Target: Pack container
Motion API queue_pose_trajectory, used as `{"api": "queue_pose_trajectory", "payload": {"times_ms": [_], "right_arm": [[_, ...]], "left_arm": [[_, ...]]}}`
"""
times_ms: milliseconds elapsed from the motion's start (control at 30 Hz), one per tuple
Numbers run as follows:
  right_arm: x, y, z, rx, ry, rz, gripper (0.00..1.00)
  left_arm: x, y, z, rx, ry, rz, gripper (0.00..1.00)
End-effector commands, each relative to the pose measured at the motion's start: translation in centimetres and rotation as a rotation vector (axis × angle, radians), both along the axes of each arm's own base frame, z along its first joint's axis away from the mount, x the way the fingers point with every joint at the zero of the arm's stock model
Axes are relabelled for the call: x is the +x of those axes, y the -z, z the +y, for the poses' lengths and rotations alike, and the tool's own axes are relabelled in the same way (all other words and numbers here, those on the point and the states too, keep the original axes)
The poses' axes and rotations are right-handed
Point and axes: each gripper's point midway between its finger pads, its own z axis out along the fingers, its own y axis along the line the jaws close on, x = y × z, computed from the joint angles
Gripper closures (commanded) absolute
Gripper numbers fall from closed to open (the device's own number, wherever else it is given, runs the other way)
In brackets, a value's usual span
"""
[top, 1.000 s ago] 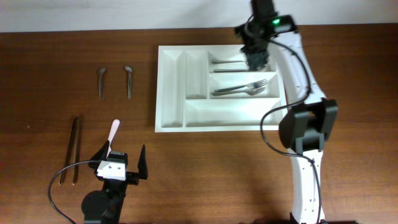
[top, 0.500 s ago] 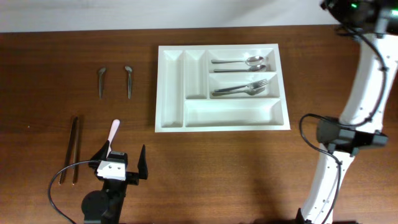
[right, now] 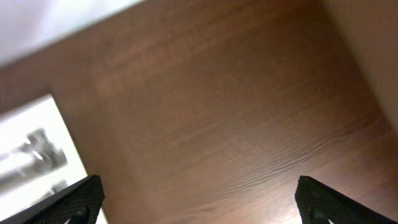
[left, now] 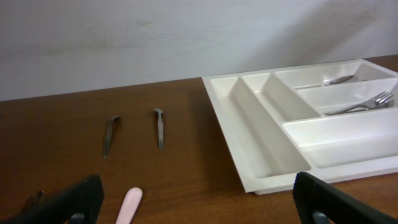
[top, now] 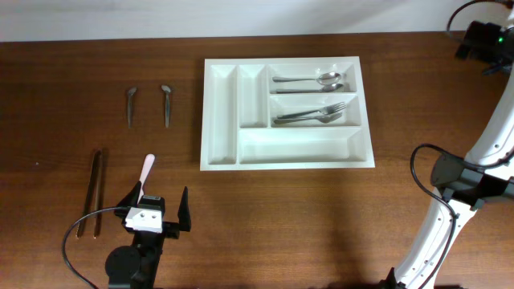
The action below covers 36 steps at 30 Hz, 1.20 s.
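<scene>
Overhead | glossy white plastic container (top: 297,147), rectangular, partitioned | left tool (top: 158,205), right tool (right: 199,202) wide apart, empty

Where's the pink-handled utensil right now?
In the overhead view, the pink-handled utensil lies on the left side, just ahead of the open left tool. The two brown sticks are to its left.

The left gripper (top: 161,194) sits with its jaws spread wide. A pink-handled utensil (top: 148,168) lies just ahead of its left jaw, with brown chopsticks (top: 95,193) off to that same side. Well ahead and to the right of the jaws lies the white container (top: 221,120), holding spoons (top: 309,79) and forks (top: 309,116) in separate compartments.
</scene>
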Motion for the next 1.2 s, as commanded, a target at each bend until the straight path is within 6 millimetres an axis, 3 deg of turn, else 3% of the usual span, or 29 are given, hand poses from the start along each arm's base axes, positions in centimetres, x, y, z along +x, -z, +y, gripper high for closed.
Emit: {"api": "queue_pose_trajectory", "payload": {"times_ms": [0, 267, 500, 600, 967, 1167], "right_arm": [[-0.3, 2.1, 1.4, -0.041, -0.278, 0.122, 0.00], [-1.2, 11.1, 1.9, 0.065, -0.379, 0.364, 0.01], [-2.4, 16.0, 2.3, 0.131, -0.384, 0.471, 0.01], [-2.7, 16.9, 2.4, 0.144, -0.386, 0.490, 0.01], [-2.5, 16.9, 2.1, 0.132, -0.381, 0.485, 0.01], [-1.4, 16.8, 1.6, 0.106, -0.378, 0.444, 0.01]], "left_arm": [[0.0, 0.1, 0.3, 0.017, -0.013, -0.005, 0.01], [0.0, 0.1, 0.3, 0.017, -0.013, -0.005, 0.01], [0.0, 0.1, 0.3, 0.017, -0.013, -0.005, 0.01], [0.0, 0.1, 0.3, 0.017, -0.013, -0.005, 0.01], [0.0, 0.1, 0.3, 0.017, -0.013, -0.005, 0.01], [0.0, 0.1, 0.3, 0.017, -0.013, -0.005, 0.01]]}}
